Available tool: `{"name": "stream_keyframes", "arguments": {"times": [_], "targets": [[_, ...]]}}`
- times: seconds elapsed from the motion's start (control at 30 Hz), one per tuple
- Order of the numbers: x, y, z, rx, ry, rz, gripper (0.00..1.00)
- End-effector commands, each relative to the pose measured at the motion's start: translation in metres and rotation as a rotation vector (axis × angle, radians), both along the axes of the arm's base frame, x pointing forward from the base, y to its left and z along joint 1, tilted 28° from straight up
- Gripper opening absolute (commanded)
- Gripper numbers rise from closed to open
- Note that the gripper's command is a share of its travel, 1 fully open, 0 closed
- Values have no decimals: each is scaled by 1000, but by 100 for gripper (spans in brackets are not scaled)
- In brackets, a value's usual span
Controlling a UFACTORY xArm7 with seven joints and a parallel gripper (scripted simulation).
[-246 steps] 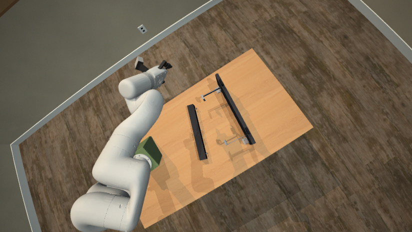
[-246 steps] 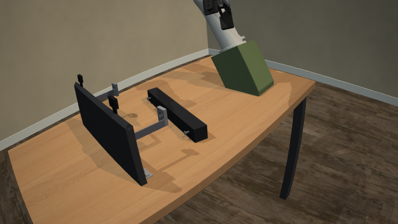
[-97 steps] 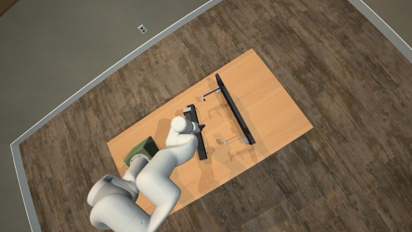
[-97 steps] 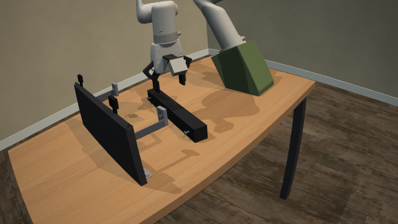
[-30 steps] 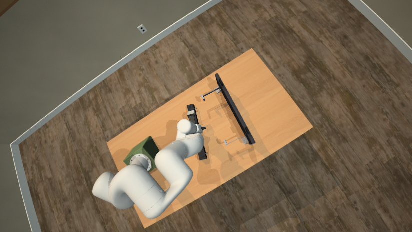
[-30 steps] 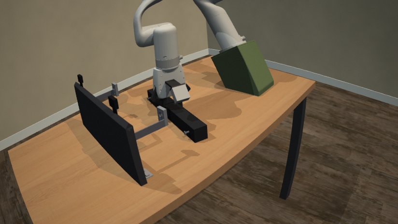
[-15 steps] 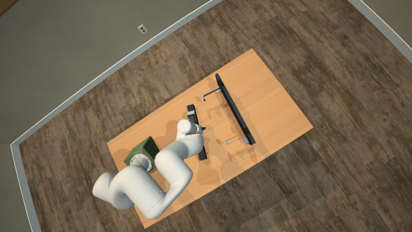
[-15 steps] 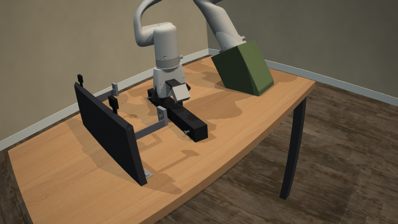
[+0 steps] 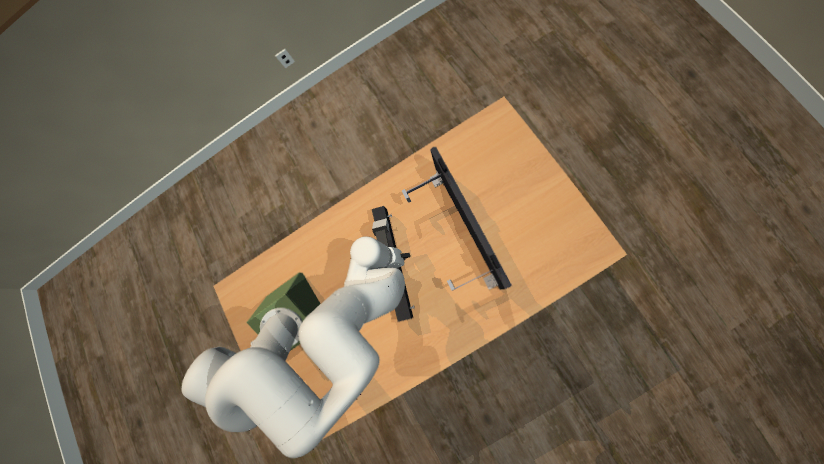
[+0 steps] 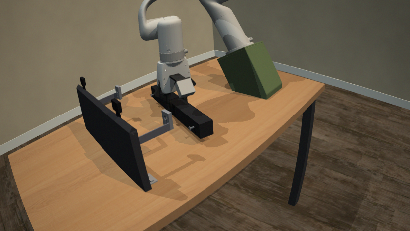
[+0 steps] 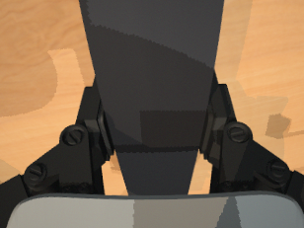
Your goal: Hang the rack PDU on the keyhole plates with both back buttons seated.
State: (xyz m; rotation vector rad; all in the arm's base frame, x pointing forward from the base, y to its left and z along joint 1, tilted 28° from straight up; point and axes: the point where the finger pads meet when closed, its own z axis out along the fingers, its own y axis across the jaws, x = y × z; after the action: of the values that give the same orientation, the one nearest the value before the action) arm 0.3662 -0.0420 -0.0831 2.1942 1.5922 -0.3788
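Note:
The rack PDU [image 10: 183, 113] is a long black bar held just off the wooden table; it also shows in the overhead view [image 9: 393, 265] and fills the middle of the wrist view [image 11: 153, 73]. A small grey button [image 10: 190, 128] sticks out of its side near the near end. My gripper [image 11: 155, 80] points straight down over the bar's far half and is shut on it, one finger on each long side. Two grey keyhole plates [image 10: 167, 118] [image 10: 118, 91] stand on arms reaching out from the black back panel [image 10: 110, 133], beside the PDU.
The arm's green base block [image 10: 249, 70] stands at the table's back right. The back panel [image 9: 467, 221] stands upright along the table, with two small black clips [image 10: 116, 105] at its top edge. The table edge lies close beyond the PDU's near end.

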Motion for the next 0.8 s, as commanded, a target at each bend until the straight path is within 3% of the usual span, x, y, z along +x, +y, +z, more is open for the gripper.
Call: {"name": "stream_keyframes", "arguments": {"times": [0.0, 0.5, 0.77], "targets": [[1, 8, 13, 2, -2, 2, 0], [0, 28, 51, 2, -2, 2, 0], [0, 32, 60, 2, -2, 2, 0]]}}
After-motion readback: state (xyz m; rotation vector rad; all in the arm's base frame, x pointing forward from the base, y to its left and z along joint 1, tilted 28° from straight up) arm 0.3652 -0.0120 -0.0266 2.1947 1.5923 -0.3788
